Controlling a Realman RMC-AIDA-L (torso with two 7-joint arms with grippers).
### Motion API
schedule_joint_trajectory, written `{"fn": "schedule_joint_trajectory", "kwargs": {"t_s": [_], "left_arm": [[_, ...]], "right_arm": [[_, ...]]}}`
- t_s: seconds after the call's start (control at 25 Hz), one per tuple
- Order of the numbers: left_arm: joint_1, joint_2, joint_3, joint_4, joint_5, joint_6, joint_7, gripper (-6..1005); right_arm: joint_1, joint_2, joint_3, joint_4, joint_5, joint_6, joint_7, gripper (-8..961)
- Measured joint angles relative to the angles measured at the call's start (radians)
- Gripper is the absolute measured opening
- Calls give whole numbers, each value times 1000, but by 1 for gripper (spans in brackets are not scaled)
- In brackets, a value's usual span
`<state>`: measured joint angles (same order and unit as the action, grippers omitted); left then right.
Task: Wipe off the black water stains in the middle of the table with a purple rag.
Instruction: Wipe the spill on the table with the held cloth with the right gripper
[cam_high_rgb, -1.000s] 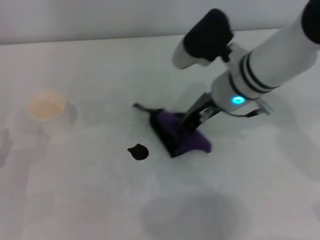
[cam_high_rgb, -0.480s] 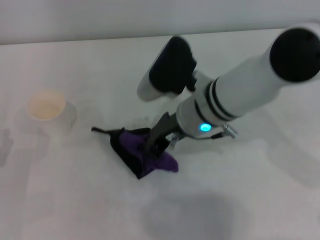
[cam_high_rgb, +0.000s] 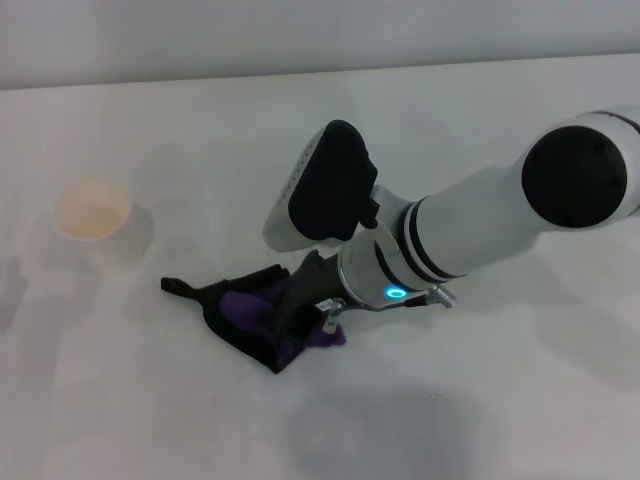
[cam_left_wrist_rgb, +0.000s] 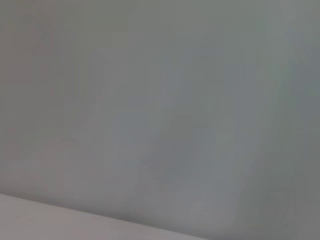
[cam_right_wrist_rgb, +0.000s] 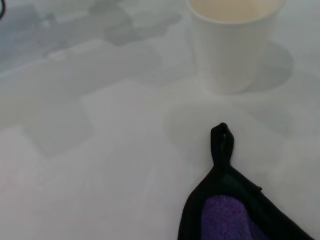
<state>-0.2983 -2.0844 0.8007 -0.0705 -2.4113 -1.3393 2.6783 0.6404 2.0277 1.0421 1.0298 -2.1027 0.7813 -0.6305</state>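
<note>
The purple rag, black-bordered with a thin tail pointing left, lies bunched on the white table near the middle. My right gripper comes down from the right and is shut on the rag's right part, pressing it to the tabletop. In the right wrist view the rag shows its purple face and black tail tip. The black water stains are hidden or out of view; no black blob shows on the table. My left gripper is not in view; its wrist view shows only a plain grey surface.
A white paper cup stands at the left of the table, beyond the rag's tail, and shows close in the right wrist view as the cup. The table's far edge meets a grey wall.
My right gripper has dragged the rag leftward across the table, over the spot where the black blob lay one second ago. The blob no longer shows.
</note>
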Motion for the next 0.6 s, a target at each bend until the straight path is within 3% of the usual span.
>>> {"fn": "schedule_joint_trajectory", "kwargs": {"t_s": [0.6], "left_arm": [[-1,0,0,0,0,-8,-2,888]], "right_arm": [[7,-7,-10,-133,15,-276,-34,93]]}}
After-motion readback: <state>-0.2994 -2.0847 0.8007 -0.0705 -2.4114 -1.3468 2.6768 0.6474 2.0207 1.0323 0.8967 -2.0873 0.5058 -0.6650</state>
